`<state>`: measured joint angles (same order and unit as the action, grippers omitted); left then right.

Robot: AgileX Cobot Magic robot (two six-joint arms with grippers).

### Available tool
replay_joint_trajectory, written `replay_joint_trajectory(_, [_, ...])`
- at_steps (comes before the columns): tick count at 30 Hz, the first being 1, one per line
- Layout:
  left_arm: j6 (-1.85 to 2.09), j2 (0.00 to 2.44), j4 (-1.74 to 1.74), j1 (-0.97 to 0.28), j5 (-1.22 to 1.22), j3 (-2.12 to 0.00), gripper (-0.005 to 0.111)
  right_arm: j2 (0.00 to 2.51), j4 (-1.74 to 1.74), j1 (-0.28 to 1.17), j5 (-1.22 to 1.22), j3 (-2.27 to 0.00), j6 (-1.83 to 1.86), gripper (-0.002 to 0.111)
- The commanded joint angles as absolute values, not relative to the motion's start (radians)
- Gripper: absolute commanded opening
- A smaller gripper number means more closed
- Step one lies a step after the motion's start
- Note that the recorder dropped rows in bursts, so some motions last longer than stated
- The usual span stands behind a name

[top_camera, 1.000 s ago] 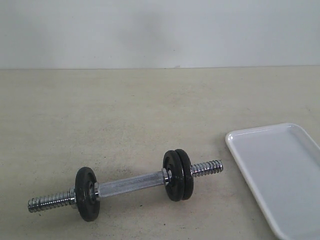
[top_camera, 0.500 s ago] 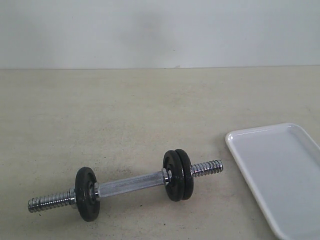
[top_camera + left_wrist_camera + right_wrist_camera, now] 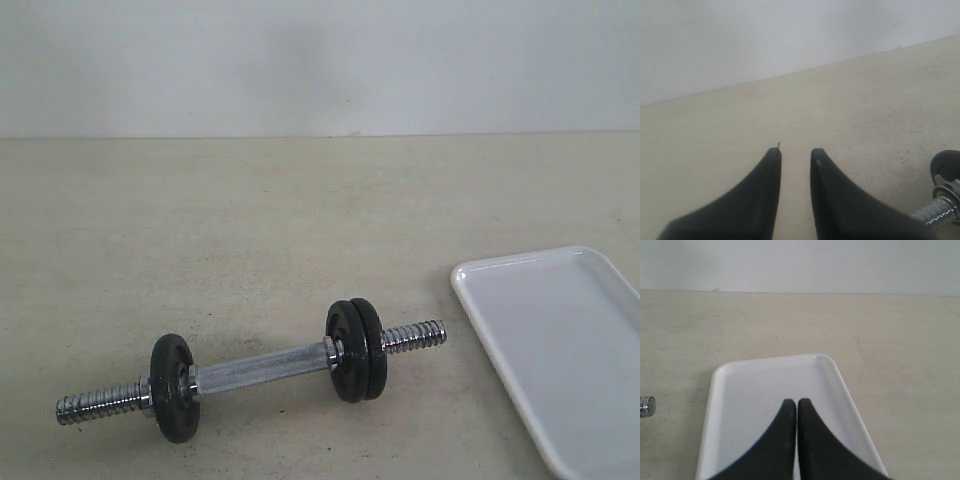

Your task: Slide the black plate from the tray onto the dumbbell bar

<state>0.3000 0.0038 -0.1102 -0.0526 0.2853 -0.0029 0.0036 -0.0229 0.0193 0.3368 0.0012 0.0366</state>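
Nothing has moved since a second ago.

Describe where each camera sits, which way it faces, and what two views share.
Exterior view: off the arms, looking across the table at the dumbbell bar and tray, toward a white wall; no robot part shows.
Left wrist view: on the left arm, facing the wall over the table; left gripper slightly open.
Right wrist view: above the tray; right gripper shut.
Shared: both wrist views catch a bar end.
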Motion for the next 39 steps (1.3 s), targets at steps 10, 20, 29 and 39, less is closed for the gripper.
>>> replay_joint_trajectory(10, [0.307, 0.0, -0.116, -0.05, 0.285, 0.0, 0.02, 0.0, -0.022, 0.019, 0.34, 0.0, 0.036, 0.0])
replay_joint_trajectory(20, [0.307, 0.0, -0.116, -0.05, 0.285, 0.0, 0.02, 0.0, -0.022, 0.019, 0.342, 0.0, 0.034, 0.0])
replay_joint_trajectory(29, [0.307, 0.0, -0.116, -0.05, 0.285, 0.0, 0.02, 0.0, -0.022, 0.019, 0.342, 0.0, 0.034, 0.0])
replay_joint_trajectory(39, [0.307, 0.0, -0.116, -0.05, 0.285, 0.0, 0.02, 0.0, -0.038, 0.019, 0.338, 0.0, 0.034, 0.0])
